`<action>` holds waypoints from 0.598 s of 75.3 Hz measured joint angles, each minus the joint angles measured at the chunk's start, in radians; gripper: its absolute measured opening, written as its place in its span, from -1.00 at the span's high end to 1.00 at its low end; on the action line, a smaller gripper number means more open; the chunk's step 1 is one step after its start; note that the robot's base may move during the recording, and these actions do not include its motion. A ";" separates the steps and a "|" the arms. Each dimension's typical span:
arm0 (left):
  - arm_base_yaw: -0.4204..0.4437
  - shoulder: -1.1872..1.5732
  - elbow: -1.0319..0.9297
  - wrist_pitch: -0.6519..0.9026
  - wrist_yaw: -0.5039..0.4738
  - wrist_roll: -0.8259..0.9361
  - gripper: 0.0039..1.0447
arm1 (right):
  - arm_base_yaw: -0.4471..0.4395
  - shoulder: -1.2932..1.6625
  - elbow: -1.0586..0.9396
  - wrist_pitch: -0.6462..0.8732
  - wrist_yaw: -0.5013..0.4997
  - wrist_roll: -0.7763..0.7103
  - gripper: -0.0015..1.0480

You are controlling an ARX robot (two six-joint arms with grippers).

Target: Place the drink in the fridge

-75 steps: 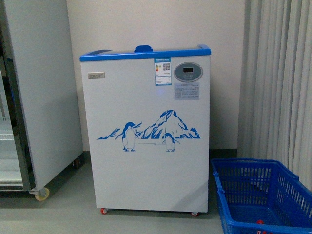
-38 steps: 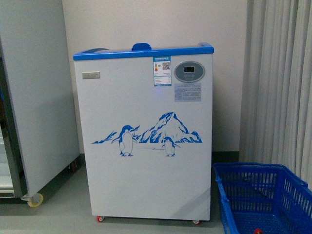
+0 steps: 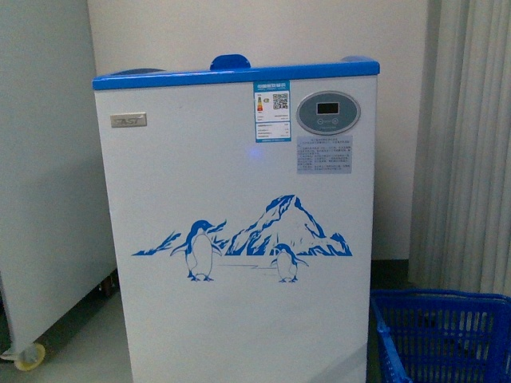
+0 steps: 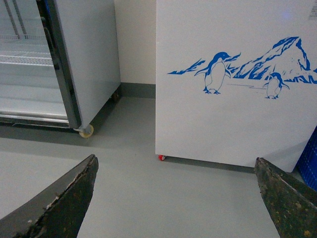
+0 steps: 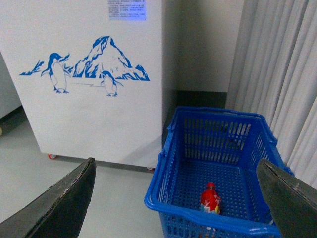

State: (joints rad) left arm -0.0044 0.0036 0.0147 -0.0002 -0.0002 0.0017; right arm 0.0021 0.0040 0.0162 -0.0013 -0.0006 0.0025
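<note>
Drink [image 5: 210,198] sits on the floor of the blue basket [image 5: 218,117], red cap and red label showing through the mesh. Whether it stands or lies there, you cannot tell. In the right wrist view, nothing touches the bottle. The basket rests on the grey floor at about your 2 o'clock, just beside the fridge [image 3: 239,239] and apart from it by a narrow gap.

The fridge fills your 12 o'clock: white front, blue rim along the top, penguin-and-mountain decal [image 3: 247,239] across the middle, an oval control panel [image 3: 328,112] and a label sticker [image 3: 271,111] up high. From here you see none of its inside. One red castor [image 4: 161,157] shows under a front corner.

Your right gripper [image 5: 174,161] hangs with its fingers spread wide and holds nothing. Your left gripper [image 4: 176,158] is likewise spread wide and bare, low over the floor.

At 10 o'clock stands the grey-white upright cabinet [image 3: 40,159] on castors, its glass door shut, white shelves [image 4: 25,54] visible within. A pale curtain [image 3: 471,144] hangs at 2 o'clock, behind the basket.
</note>
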 joint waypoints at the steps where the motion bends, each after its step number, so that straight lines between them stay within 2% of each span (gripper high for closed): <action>1: 0.000 0.000 0.000 0.000 0.000 0.000 -0.85 | 0.000 0.000 0.000 0.000 0.000 0.000 -0.85; 45: 0.000 0.000 0.000 0.000 0.000 0.000 -0.85 | 0.000 0.000 0.000 0.000 0.000 0.000 -0.85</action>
State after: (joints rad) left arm -0.0044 0.0036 0.0147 -0.0002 -0.0002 0.0017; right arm 0.0021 0.0040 0.0162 -0.0013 -0.0006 0.0025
